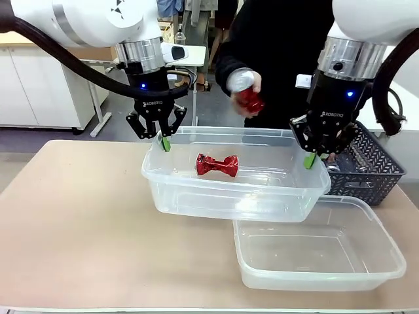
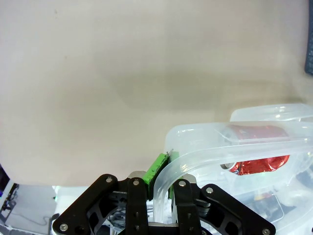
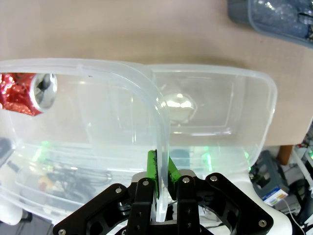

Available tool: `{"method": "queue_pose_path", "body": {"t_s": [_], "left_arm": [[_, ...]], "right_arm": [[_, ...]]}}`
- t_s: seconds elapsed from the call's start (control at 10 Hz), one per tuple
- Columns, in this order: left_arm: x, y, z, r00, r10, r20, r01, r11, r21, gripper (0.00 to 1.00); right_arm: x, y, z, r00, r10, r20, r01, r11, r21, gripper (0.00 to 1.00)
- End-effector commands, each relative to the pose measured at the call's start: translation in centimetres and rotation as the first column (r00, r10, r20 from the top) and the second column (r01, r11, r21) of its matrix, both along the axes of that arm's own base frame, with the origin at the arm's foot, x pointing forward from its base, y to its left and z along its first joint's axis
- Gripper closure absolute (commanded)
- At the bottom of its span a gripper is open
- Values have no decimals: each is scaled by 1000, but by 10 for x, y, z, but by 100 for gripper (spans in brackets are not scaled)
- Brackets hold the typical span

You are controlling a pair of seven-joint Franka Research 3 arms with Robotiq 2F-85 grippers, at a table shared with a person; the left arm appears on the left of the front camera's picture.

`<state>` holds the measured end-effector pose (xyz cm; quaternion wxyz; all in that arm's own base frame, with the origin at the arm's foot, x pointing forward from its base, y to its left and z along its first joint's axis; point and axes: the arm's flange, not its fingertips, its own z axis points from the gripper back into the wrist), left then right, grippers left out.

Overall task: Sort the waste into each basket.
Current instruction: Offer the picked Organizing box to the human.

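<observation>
So the beige desk (image 1: 78,216) takes up most of the front view, and the biggest things there are the two clear plastic tubs. The first tub (image 1: 216,204) hangs toward the far middle, and both arms have it by the rim. Its near right corner overlaps the far left corner of the second tub (image 1: 314,282), which sits flat on the desk at the near right with nothing in it as far as I can see. The first tub is lifted off the desk, not just resting there. Off to the far right, just behind the tubs, there's a dark basket (image 1: 373,163) with a grid wall holding some silvery stuff I can't make out. The left pincer (image 1: 163,140) is clenched on the first tub's far left corner. Its wrist view shows the rim squeezed between the green pads (image 2: 157,169). The right pincer (image 1: 310,159) is clamped on the rim at the tub's right end, and in its wrist view the thin plastic wall stands right between the fingers. Across the desk, a person in black has a hand (image 1: 252,84) up above the tub's far side, gripping a red can (image 1: 249,99), a bit blurry. Inside the first tub, a crushed red can (image 1: 217,165) lies on its side, pinched in the middle, about centre of the floor.
</observation>
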<state>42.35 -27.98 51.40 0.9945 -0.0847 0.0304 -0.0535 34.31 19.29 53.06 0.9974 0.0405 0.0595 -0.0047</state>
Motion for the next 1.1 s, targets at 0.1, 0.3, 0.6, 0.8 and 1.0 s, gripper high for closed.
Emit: {"method": "queue_pose_path", "body": {"t_s": [0.1,0.3,0.6,0.8,1.0], "left_arm": [[4,0,6,1000,5,7,-5,1000,-12,93],[4,0,6,1000,5,7,-5,1000,-12,93],[4,0,6,1000,5,7,-5,1000,-12,93],[4,0,6,1000,5,7,-5,1000,-12,93],[4,0,6,1000,5,7,-5,1000,-12,93]], "right_arm": [[-2,2,5,1000,13,-4,-13,1000,1,94],[-2,2,5,1000,13,-4,-13,1000,1,94],[-2,2,5,1000,13,-4,-13,1000,1,94],[-2,2,5,1000,13,-4,-13,1000,1,94],[-2,2,5,1000,13,-4,-13,1000,1,94]]}}
